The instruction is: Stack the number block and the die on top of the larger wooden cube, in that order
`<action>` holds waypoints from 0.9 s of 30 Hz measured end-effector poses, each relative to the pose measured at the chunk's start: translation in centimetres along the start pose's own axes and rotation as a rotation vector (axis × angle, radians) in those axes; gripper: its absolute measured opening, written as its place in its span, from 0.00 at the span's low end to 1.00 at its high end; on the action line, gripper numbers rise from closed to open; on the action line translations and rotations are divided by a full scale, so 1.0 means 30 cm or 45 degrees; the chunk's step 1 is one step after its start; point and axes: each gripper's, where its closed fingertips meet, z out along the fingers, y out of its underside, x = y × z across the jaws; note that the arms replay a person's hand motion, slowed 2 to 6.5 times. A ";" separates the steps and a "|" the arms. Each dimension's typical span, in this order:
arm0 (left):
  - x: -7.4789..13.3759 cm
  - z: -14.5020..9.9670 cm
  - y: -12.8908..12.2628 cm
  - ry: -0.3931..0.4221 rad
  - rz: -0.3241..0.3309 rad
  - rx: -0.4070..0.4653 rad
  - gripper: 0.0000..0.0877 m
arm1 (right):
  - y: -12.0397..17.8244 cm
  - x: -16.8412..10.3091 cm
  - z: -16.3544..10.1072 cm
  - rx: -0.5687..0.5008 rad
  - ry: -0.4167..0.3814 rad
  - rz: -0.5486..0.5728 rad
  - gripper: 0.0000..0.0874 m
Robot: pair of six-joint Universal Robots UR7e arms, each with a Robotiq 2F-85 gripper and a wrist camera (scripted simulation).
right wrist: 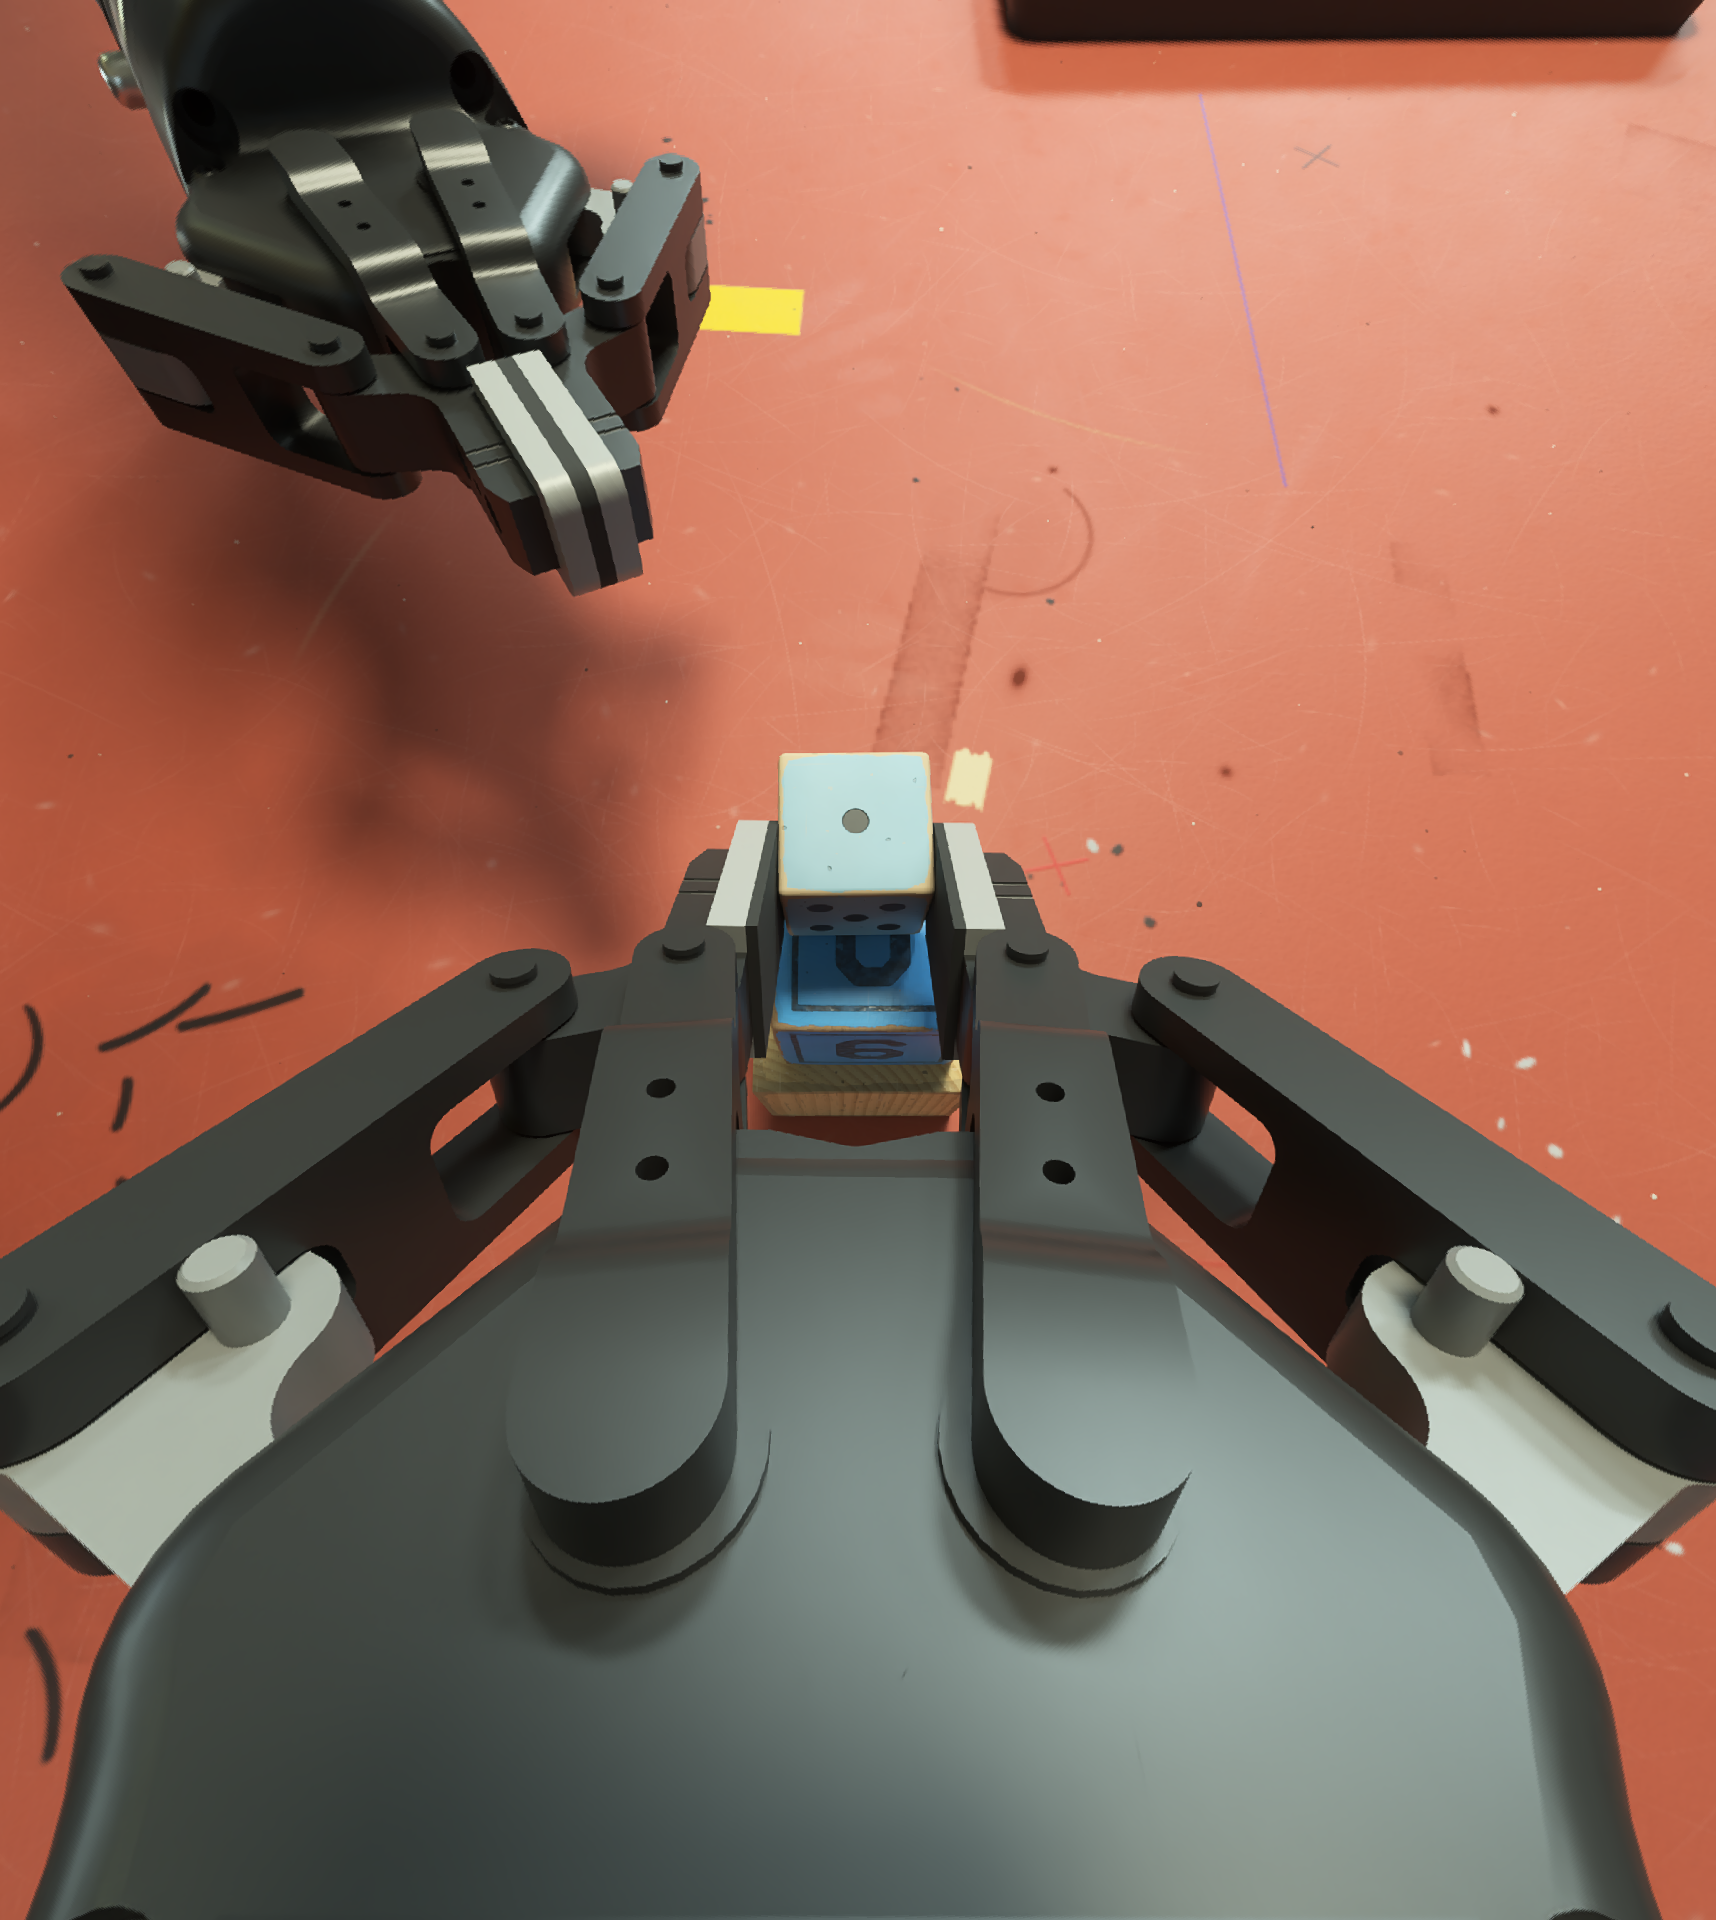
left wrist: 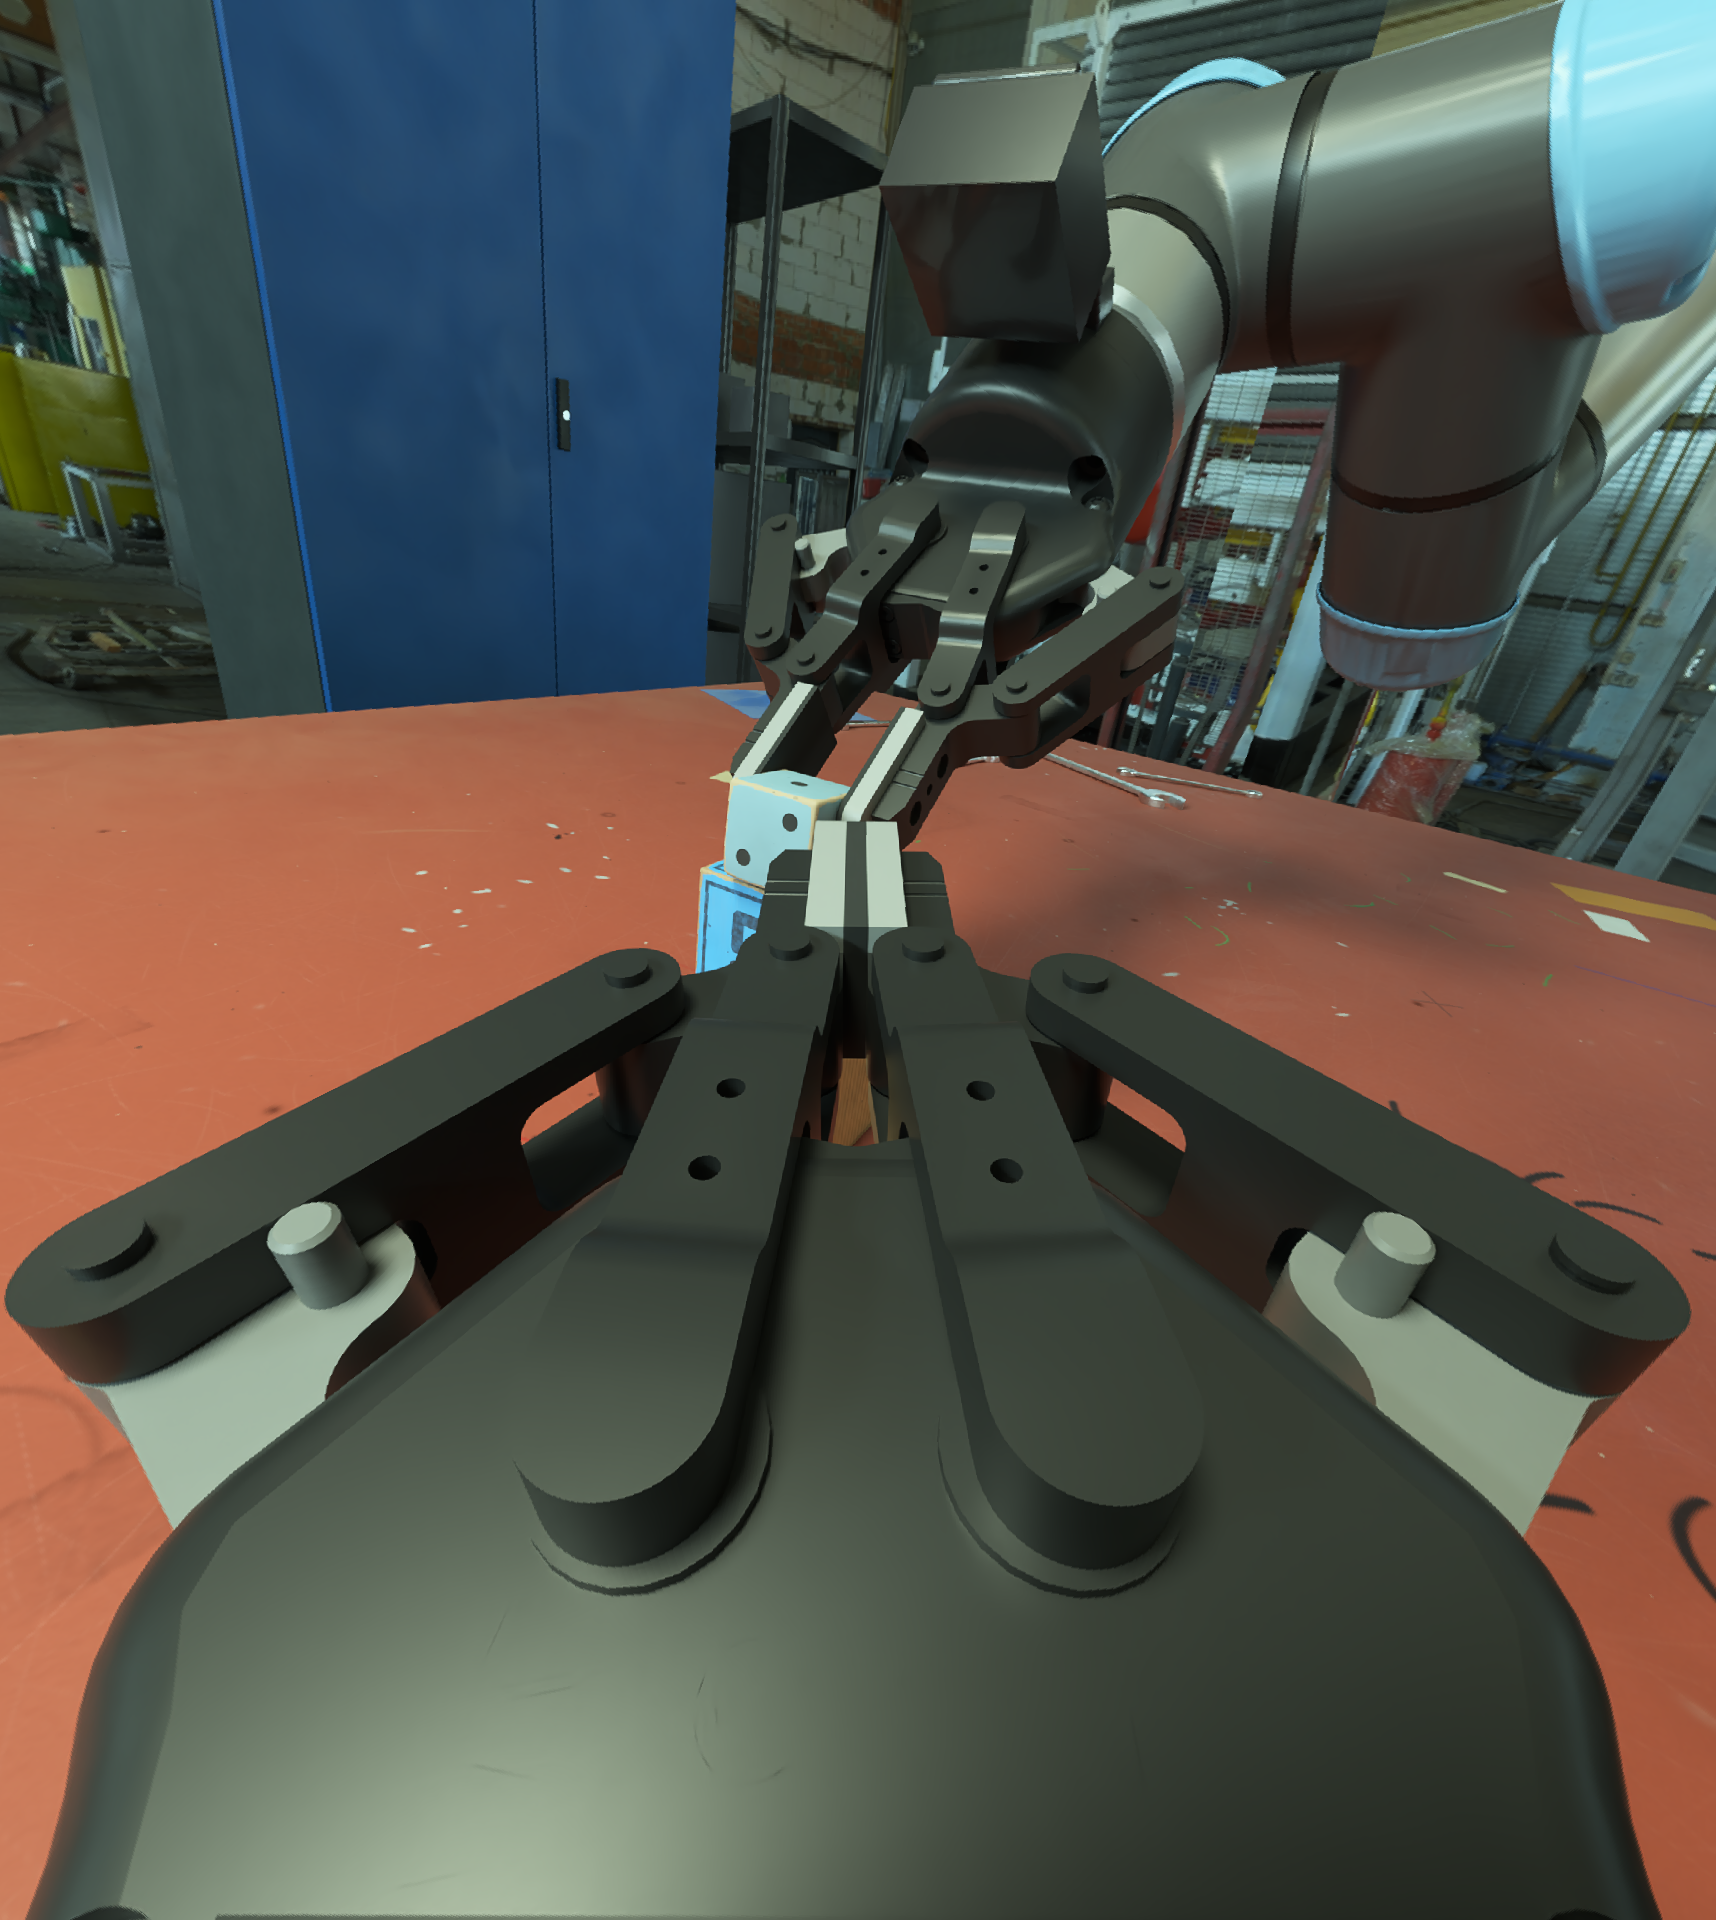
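Die (right wrist: pixel 855 826) tops stack (right tool (right wrist: pixel 855 883) straddling), left tool (right wrist: pixel 579 499) nearby.

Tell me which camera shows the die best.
The right wrist view: the die sits centred between the right gripper, top face unobstructed. The left wrist view shows only part of it, behind the shut left gripper.

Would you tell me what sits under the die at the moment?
Directly under the die is the blue number block, and beneath that a wooden cube. The right gripper flanks the die; its fingers cover the blocks' sides.
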 end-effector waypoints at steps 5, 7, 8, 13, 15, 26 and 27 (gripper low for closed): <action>0.001 0.002 0.003 0.004 -0.003 -0.008 0.00 | 0.000 0.002 0.000 -0.006 -0.004 -0.003 0.29; 0.001 0.002 0.003 0.005 -0.003 -0.009 0.00 | 0.000 0.003 0.000 -0.009 -0.005 -0.006 0.29; 0.001 0.002 0.003 0.006 -0.003 -0.009 0.00 | 0.001 0.003 0.000 -0.010 -0.005 -0.007 0.29; 0.002 0.001 0.002 0.007 -0.001 -0.005 0.00 | 0.001 0.005 0.000 -0.012 -0.007 -0.015 0.29; 0.002 0.001 0.001 0.007 -0.001 -0.003 0.00 | 0.001 0.006 0.000 -0.012 -0.008 -0.016 0.29; 0.002 -0.002 -0.002 0.008 -0.002 0.007 0.00 | 0.000 0.000 -0.002 -0.006 -0.038 -0.028 0.29; 0.002 -0.002 -0.002 0.008 -0.002 0.007 0.00 | 0.000 -0.002 -0.002 -0.005 -0.042 -0.030 0.29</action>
